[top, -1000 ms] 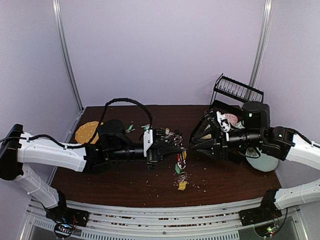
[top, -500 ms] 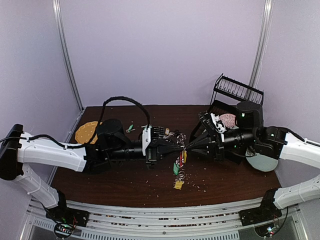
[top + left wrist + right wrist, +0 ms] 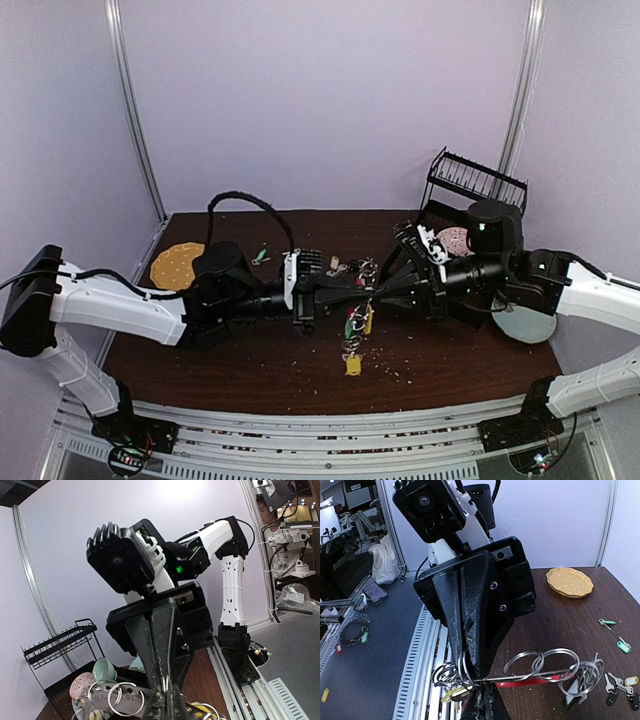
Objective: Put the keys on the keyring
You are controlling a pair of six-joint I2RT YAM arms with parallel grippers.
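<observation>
Top external, keys (image 3: 354, 330) dangling, dish rack (image 3: 476, 180) behind

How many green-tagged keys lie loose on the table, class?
2. One green-tagged key lies nearer the yellow plate; the other green-tagged key lies farther from it. More may be hidden from view.

The table (image 3: 250, 360) is dark wood with a low sheen, gritty with pale crumbs; above its middle, the left gripper (image 3: 360, 293) and right gripper (image 3: 373, 294) are matt black plastic; the keyring (image 3: 530, 681) shows a glossy red arc and polished wire loops; the keys (image 3: 356, 335) are silver metal with smooth coloured plastic tags; at the table's far right corner, the rack (image 3: 478, 178) is black wire.
</observation>
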